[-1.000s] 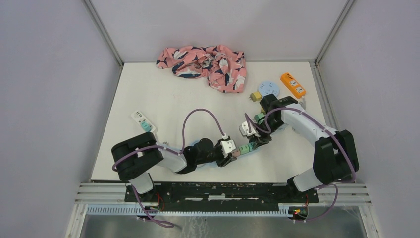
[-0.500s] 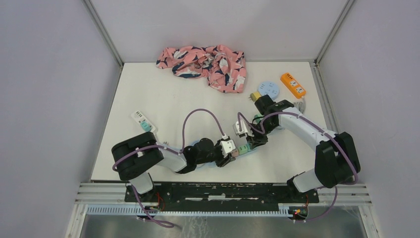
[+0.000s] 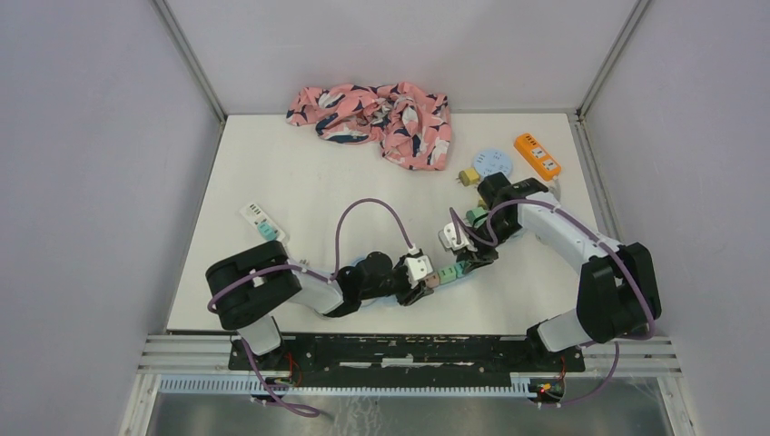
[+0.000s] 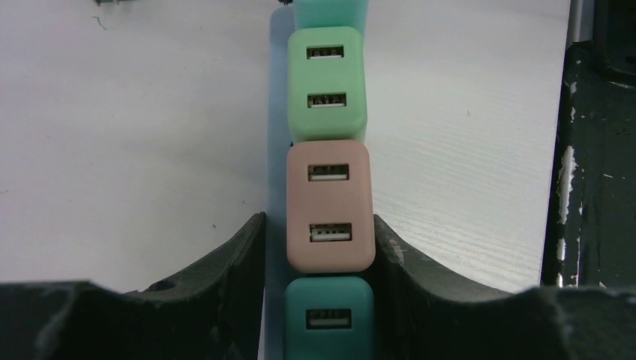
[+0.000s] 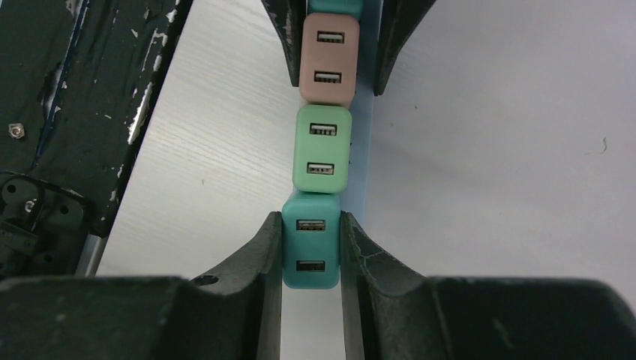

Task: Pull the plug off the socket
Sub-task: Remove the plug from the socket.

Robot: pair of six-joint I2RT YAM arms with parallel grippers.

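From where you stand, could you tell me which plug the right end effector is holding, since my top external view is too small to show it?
Observer: The right end effector is shut on the teal plug nearest its camera.
Operator: Thank you; what sits beyond it?
Observer: A mint-green plug, then a pink plug, all on a pale blue power strip.
Operator: And the other arm?
Observer: The left end effector looks clamped across that strip at the pink plug.
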